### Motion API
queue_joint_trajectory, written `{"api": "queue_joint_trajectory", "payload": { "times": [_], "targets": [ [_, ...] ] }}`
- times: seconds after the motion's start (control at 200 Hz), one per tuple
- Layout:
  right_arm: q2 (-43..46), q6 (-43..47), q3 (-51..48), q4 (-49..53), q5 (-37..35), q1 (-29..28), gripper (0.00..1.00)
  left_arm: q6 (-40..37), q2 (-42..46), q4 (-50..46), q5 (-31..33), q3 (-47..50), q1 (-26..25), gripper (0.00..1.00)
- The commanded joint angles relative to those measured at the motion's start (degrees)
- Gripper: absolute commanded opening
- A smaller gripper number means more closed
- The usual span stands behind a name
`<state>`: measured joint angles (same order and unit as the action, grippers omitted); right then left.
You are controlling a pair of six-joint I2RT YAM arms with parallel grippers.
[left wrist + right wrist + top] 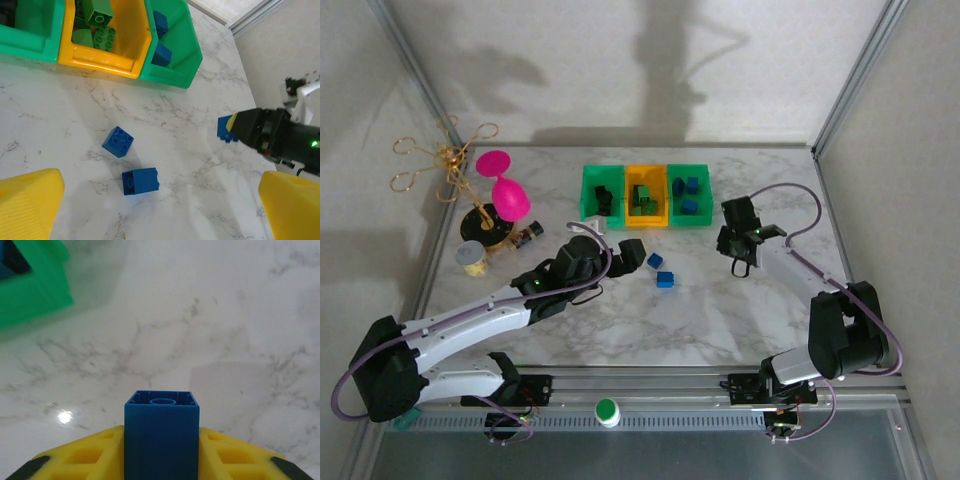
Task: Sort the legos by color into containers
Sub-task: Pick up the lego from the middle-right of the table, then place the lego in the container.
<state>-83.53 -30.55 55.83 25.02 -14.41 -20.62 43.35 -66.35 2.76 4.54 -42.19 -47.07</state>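
Right hand (pixel 736 258) clamps a blue lego (pixel 161 440), right of the orange bin (pixel 100 64); left hand (pixel 610 252) gapes wide, two loose blue legos (pixel 118 141) on the bench (pixel 700 310) before that bin

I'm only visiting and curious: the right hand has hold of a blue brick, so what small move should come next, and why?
Probably lift it and carry it toward the rightmost green bin. The right hand is shut on the blue brick, and that bin holds other blue bricks, so the colour matches.
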Motion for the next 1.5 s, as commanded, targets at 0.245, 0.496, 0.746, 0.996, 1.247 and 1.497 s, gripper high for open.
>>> {"api": "queue_joint_trajectory", "payload": {
  "times": [0.245, 0.496, 0.746, 0.996, 1.247, 1.497],
  "targets": [
    [-14.7, 7.6, 18.6, -3.4, 2.1, -1.9, 0.37, -2.7, 0.8, -1.3, -0.8, -3.5, 4.3, 1.0],
    [-25.6, 9.0, 30.7, -4.6, 3.1, -2.2, 0.38, -3.6, -1.6, -1.0, -2.3, -4.9, 6.6, 1.0],
    [-35.4, 11.2, 38.6, -5.5, 2.5, -2.3, 0.39, -3.9, -2.9, -0.2, -2.7, -5.1, 7.8, 1.0],
    [-39.4, 12.7, 40.9, -6.4, 2.9, -2.3, 0.42, -4.1, -2.6, -0.4, -2.6, -3.8, 8.6, 1.0],
    [-36.3, 12.4, 39.6, -7.5, 4.4, -2.5, 0.45, -3.8, -1.6, -0.5, -2.7, -3.1, 8.9, 1.0],
    [-26.5, 11.0, 33.0, -8.1, 5.9, -3.6, 0.49, -3.7, -0.4, -0.9, -3.9, -3.0, 8.8, 1.0]
  ]
}}
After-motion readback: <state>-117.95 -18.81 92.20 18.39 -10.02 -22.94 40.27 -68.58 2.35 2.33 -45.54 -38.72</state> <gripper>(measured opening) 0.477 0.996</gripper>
